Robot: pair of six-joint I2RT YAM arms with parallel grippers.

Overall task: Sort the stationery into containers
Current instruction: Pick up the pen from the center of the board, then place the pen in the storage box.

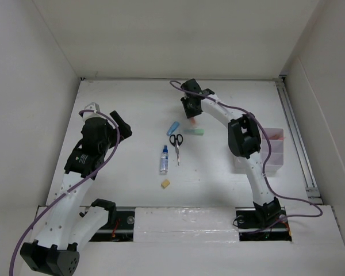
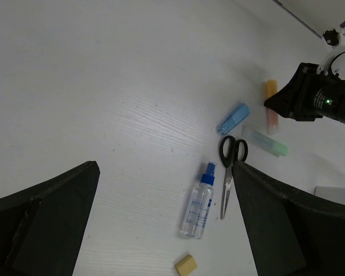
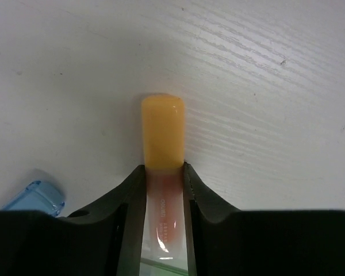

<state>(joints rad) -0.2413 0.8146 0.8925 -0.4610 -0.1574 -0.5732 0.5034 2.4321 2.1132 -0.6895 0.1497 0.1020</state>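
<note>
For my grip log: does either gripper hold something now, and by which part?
The right gripper grips the orange-capped marker with translucent pinkish barrel by that barrel, just below the cap. The left gripper is open and empty.

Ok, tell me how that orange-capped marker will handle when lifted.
The orange-capped marker looks rigid, so it probably won't bend. Its smooth round barrel may slip or roll if released. The right gripper pinches it just behind the cap, so it might tilt.

Glossy plastic orange marker (image 3: pixel 162 135); table (image 3: pixel 264 86) matt w/ woodgrain.
</note>
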